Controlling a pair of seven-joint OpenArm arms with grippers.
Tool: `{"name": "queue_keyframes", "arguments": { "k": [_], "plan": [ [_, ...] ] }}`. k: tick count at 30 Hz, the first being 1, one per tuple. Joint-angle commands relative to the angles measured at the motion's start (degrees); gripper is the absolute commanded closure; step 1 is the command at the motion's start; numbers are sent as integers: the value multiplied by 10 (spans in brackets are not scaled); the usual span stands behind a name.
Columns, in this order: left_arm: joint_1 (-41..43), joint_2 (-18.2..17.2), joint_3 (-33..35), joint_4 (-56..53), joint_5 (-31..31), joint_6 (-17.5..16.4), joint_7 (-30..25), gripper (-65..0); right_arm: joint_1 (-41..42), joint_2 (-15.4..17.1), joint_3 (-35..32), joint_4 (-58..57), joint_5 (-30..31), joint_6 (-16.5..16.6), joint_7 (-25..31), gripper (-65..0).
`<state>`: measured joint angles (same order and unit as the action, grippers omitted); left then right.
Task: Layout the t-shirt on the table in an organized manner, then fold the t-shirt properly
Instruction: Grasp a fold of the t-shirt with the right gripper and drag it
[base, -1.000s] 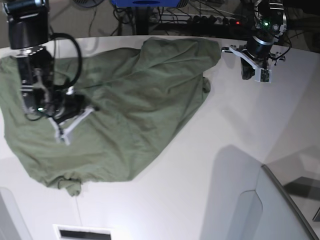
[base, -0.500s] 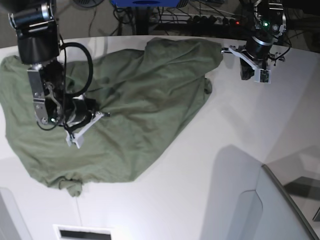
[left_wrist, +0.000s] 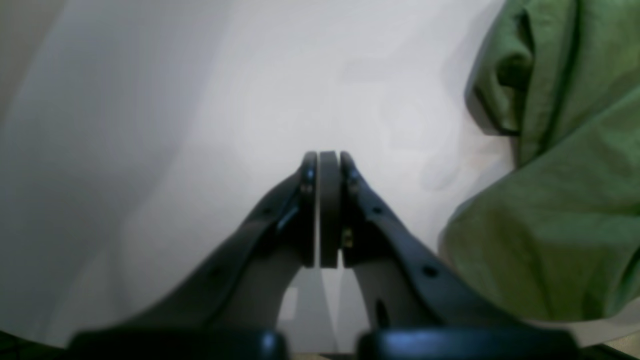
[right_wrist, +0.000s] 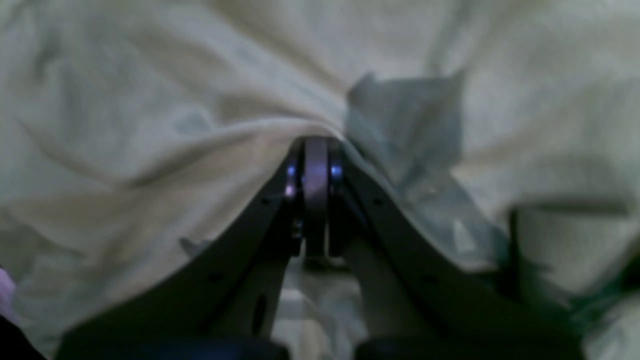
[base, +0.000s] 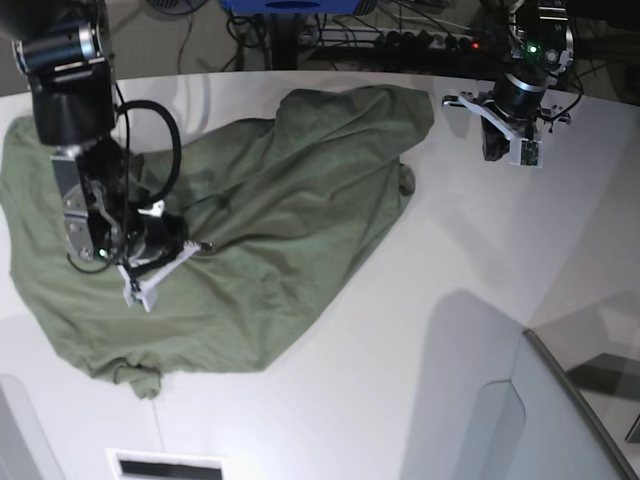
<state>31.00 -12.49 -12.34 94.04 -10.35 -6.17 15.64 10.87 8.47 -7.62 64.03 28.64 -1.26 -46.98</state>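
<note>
t-shirt (base: 250, 230) barely shifted since before, bunched around closed right pincer (base: 200, 246); left pincer (left_wrist: 322, 162) closed, empty, beside hem

The white table (base: 420, 300) carries the t-shirt (base: 280, 230) (rumpled, olive green).

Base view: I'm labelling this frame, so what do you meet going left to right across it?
Right gripper, pinching the t-shirt → the shirt's bunched right edge → bare table → left gripper, shut and empty → grey panel at the lower right.
</note>
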Motion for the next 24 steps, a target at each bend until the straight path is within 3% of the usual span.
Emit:
{"name": "queue_keyframes", "arguments": {
  "k": [1, 3, 6, 8, 13, 17, 24],
  "plan": [
    [2, -6, -4, 8, 1, 1, -14, 0, 1, -1, 2, 54, 10, 6, 1, -8],
    [1, -6, -4, 8, 1, 1, -14, 0, -22, -5, 2, 124, 10, 3, -19, -8],
    [1, -6, -4, 8, -2, 1, -14, 0, -39, -40, -3, 182, 10, -22, -63, -8],
    [1, -4, -4, 8, -2, 1, -14, 0, -37, -54, -45, 182, 10, -25, -70, -8],
    [1, -2, -4, 11, -2, 1, -14, 0, -37, -72, -163, 177, 10, -28, -50, -8],
    [4, -5, -5, 10, -1, 1, -14, 0, -38, -92, -167, 113, 11, -28, -33, -8],
    [5, 15, -77, -3, -2, 0, -14, 0, 22, -119, -171, -41, 11, -27, 43, -8]
  ]
}}
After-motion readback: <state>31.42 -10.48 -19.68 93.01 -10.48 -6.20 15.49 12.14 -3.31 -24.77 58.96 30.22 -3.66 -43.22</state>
